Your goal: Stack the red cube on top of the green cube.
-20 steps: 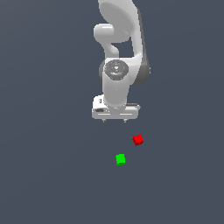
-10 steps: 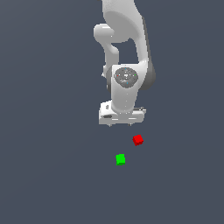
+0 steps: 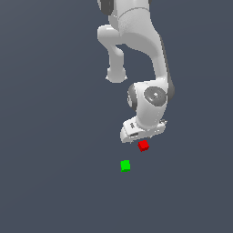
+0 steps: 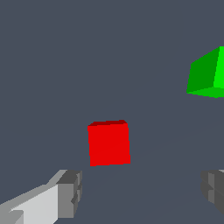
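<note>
My claw [image 4: 140, 192] hangs with its two fingers spread wide apart, nothing held between them. In the wrist view I see one grey finger pad [image 4: 70, 193] at one side and the edge of the other pad at the far side, with bare floor in the gap. The red cube [image 4: 109, 143] sits on the floor just ahead of that gap, nearer to the first pad than to the other, and touches neither finger. It rests flat, one face turned squarely toward my camera.

From the exterior view, my claw [image 3: 142, 135] is low over the floor, and the red cube [image 3: 143, 145] shows just under its lower edge, so close that I cannot tell from there how much air lies between them. My white hand is tilted a little, its end toward the exterior view's right standing higher.

The green cube [image 3: 125, 165] lies on the floor near the red one, apart from it, toward the exterior view's left and closer to that camera. In the wrist view the green cube [image 4: 206, 73] is cut off by the frame edge, well beyond the red cube.

The grey floor [image 3: 50, 136] spreads plain around both cubes.
</note>
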Tool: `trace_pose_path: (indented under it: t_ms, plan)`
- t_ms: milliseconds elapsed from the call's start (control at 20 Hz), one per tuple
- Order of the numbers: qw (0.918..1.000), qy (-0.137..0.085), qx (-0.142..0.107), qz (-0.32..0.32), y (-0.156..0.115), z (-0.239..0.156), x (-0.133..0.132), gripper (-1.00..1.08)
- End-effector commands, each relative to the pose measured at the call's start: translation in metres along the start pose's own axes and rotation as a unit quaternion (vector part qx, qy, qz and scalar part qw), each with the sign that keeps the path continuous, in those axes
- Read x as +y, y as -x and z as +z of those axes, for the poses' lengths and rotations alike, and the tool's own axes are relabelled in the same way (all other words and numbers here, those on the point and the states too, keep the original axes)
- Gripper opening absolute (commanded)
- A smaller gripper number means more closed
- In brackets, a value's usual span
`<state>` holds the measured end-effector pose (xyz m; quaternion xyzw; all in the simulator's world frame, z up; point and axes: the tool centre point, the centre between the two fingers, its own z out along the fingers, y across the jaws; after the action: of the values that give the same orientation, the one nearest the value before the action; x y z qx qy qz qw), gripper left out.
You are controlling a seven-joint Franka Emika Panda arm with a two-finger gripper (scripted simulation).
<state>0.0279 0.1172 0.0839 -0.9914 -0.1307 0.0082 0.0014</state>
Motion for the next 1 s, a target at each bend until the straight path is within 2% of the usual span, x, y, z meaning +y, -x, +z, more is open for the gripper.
trace_pose_path:
  t_ms: [0, 300, 700, 950]
  plan:
    - [0.9998, 0.001, 0.005, -0.018, -0.008, 0.008, -0.013, 1.00]
    - [0.9993, 0.003, 0.009, -0.037, -0.015, 0.016, -0.026, 1.00]
    - [0.9994, 0.003, 0.008, -0.034, -0.014, 0.016, -0.024, 1.00]
    - [0.9994, 0.003, 0.008, -0.034, -0.013, 0.032, -0.024, 1.00]
